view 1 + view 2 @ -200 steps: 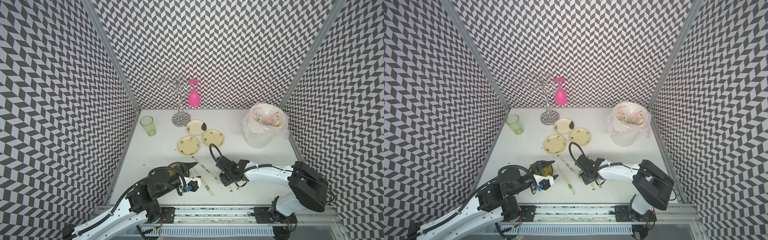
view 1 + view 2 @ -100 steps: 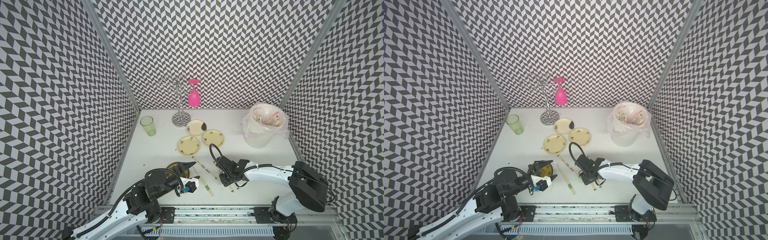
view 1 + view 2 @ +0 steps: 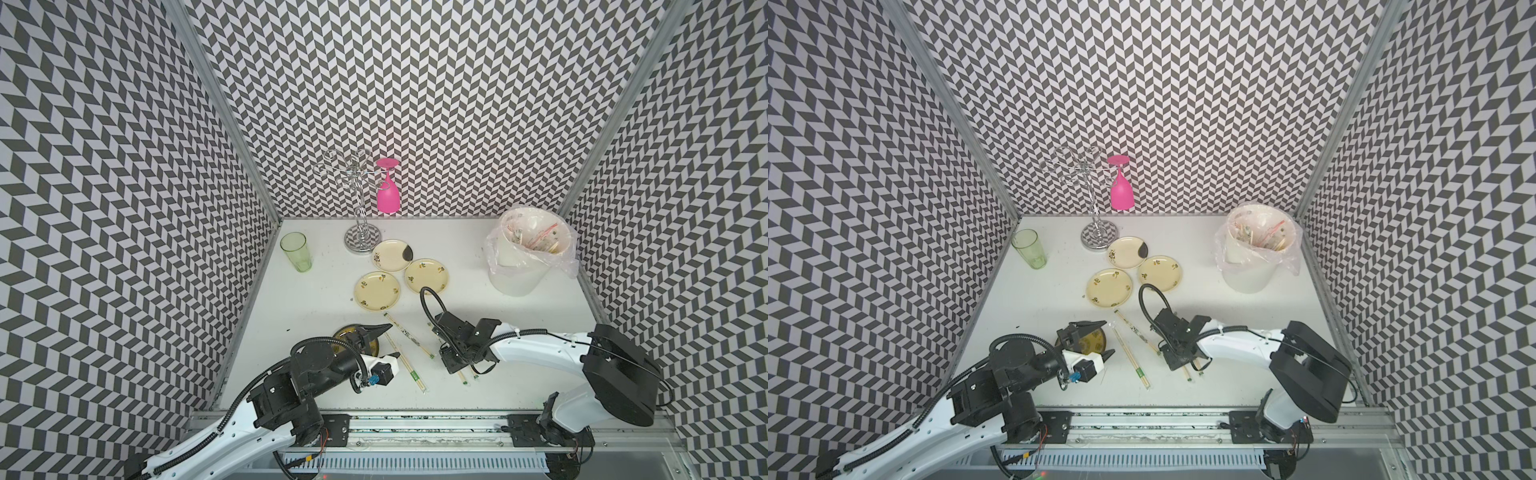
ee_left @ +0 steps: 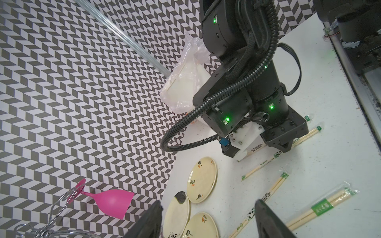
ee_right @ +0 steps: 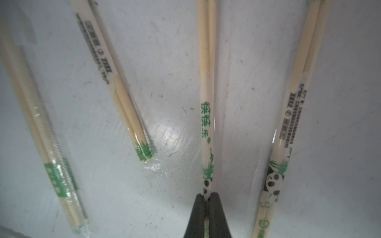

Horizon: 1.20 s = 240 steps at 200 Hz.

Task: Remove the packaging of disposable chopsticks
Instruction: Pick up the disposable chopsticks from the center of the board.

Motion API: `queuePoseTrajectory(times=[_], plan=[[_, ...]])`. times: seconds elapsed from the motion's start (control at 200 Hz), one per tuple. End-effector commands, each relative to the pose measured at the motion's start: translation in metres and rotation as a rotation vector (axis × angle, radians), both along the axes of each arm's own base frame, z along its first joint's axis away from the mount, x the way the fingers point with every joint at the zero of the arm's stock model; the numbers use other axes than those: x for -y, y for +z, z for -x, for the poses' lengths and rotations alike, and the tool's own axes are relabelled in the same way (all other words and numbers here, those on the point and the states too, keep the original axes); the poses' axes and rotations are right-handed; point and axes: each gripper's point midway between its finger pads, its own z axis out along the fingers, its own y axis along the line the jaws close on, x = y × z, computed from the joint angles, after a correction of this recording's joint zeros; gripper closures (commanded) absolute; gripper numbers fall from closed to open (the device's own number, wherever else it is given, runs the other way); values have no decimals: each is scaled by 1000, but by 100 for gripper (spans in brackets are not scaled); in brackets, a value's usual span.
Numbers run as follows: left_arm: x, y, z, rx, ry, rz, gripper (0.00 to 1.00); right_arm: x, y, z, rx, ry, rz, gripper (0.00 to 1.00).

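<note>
Saw the left gripper (image 3: 393,340) near the front edge of the tabletop (image 3: 519,395), left of the middle, jaws wide apart, holding nothing, by a dark plate (image 3: 343,333). Found four pairs of chopsticks (image 5: 206,41) lying flat just beside it, each still wrapped. Saw the right gripper (image 5: 208,194) squeezed tight around the middle of one panda sleeve (image 5: 206,127), with a green-band sleeve (image 5: 58,177) close by. Farther back, spotted three yellow plates (image 3: 377,291). At the back edge, saw a green cup (image 3: 296,251), a white bin (image 3: 517,278) and a pink glass (image 3: 388,199) hanging on a wire rack (image 3: 363,241).
</note>
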Motion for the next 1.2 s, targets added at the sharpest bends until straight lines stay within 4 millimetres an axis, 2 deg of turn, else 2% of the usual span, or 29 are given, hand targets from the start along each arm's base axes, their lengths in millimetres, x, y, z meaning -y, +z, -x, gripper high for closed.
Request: queuePoseTrajectory(times=[0.0, 0.105, 0.185, 0.205, 0.285, 0.36, 0.426, 0.481, 0.551, 0.596, 0.631, 0.766, 0.901, 1.001, 1.116, 1.197], plan=[[2, 2, -2, 11, 1, 3, 28, -10, 29, -13, 76, -3, -66, 100], [4, 12, -7, 0, 26, 33, 28, -16, 54, -20, 152, 13, -133, 100], [7, 31, -10, -31, 42, 104, 29, -24, 83, -26, 238, 36, -232, 100], [12, 29, -14, -62, 49, 106, 29, -27, 92, -27, 262, 46, -265, 100], [20, 53, -19, -144, 56, 215, 30, -39, 136, -30, 375, 82, -422, 100], [27, 82, -27, -241, 59, 337, 30, -51, 188, -27, 499, 160, -603, 100], [28, 108, -43, -343, 100, 467, 28, -57, 236, -18, 617, 241, -756, 100], [28, 126, -59, -442, 131, 555, 27, -55, 275, -8, 723, 292, -880, 100], [30, 141, -73, -567, 110, 624, 27, -48, 314, 7, 836, 334, -1029, 100], [34, 152, -71, -627, 27, 642, 27, -45, 334, 20, 893, 393, -1105, 100], [39, 160, -61, -660, -84, 637, 27, -44, 346, 28, 921, 434, -1148, 100], [45, 186, -6, -688, -472, 602, 26, -48, 374, 64, 943, 646, -1264, 100], [47, 196, 22, -735, -658, 535, 32, -52, 386, 88, 914, 784, -1340, 100], [48, 201, 29, -764, -711, 520, 34, -56, 389, 93, 884, 825, -1359, 100], [46, 201, 53, -775, -819, 451, 33, -60, 389, 93, 873, 832, -1375, 100], [47, 203, 62, -764, -849, 435, 33, -65, 387, 89, 854, 824, -1378, 100]])
